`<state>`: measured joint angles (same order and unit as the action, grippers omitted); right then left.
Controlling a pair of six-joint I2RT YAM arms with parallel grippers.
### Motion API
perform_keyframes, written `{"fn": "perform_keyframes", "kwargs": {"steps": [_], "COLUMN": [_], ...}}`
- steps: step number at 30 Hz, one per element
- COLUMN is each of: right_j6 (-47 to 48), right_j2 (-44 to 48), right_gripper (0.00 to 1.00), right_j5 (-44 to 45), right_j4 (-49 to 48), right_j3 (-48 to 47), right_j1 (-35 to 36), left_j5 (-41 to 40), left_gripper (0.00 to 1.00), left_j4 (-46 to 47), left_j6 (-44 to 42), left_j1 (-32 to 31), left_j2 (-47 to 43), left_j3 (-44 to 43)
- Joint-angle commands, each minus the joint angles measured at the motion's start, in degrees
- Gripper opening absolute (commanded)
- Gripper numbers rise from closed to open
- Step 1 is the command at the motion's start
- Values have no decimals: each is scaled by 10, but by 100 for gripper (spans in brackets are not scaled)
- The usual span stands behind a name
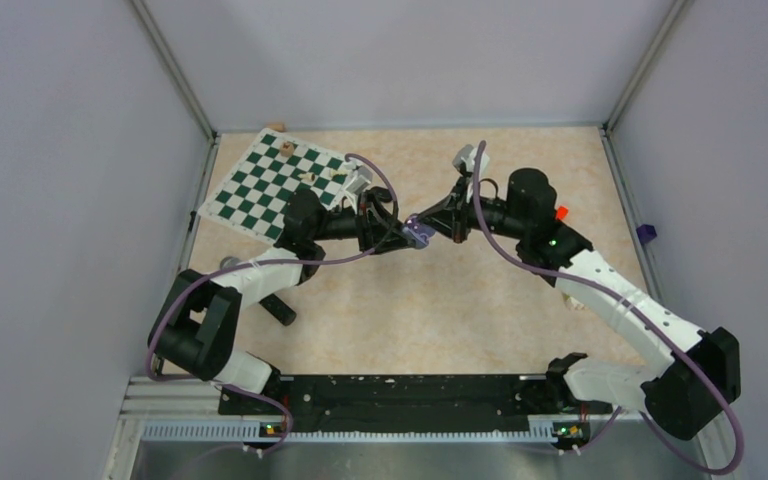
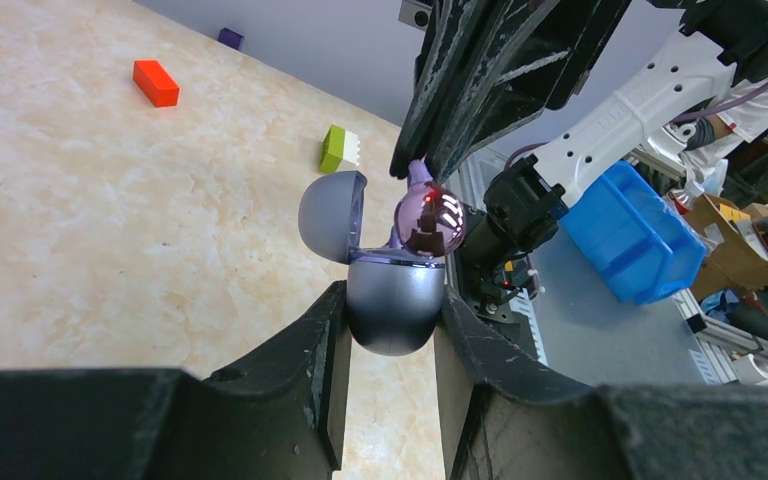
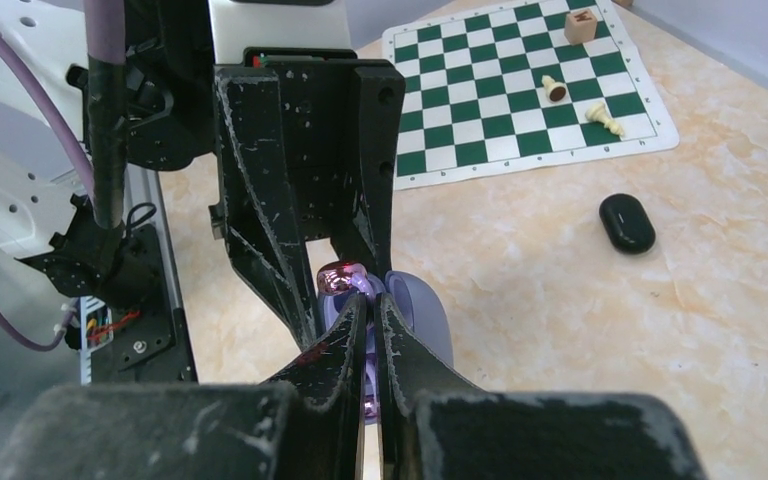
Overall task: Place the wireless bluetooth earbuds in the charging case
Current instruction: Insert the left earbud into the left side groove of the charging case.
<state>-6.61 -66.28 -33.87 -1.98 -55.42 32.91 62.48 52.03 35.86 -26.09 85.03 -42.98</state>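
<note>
My left gripper (image 2: 390,335) is shut on the body of a pale purple charging case (image 2: 395,305) and holds it above the table, lid (image 2: 328,215) open to the left. My right gripper (image 3: 370,308) is shut on a pale purple earbud (image 3: 340,278) with a glossy pinkish face. The earbud (image 2: 430,222) sits at the case's open rim, with the right fingers (image 2: 460,100) reaching in nearly level from the right. In the top view both grippers meet mid-table at the case (image 1: 418,234). The other earbud is in the case.
A black oval case (image 3: 627,222) lies near the chessboard (image 3: 520,100), which carries a few chess pieces (image 3: 556,90). A red block (image 2: 155,82), a green-and-white block (image 2: 338,148) and a small purple block (image 2: 229,38) lie on the right side of the table.
</note>
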Motion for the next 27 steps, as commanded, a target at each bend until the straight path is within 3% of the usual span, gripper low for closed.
{"fn": "perform_keyframes", "kwargs": {"steps": [1, 27], "right_j6": [8, 10], "right_j2": [6, 2], "right_gripper": [1, 0], "right_j5": [5, -11], "right_j4": [-21, -30], "right_j3": [11, 23], "right_j1": [8, 9], "left_j5": [-3, -3], "left_gripper": [0, 0], "left_j4": [36, 48], "left_j6": [3, 8], "left_j1": [4, 9], "left_j2": [-5, -7], "left_j3": [-16, -11]}}
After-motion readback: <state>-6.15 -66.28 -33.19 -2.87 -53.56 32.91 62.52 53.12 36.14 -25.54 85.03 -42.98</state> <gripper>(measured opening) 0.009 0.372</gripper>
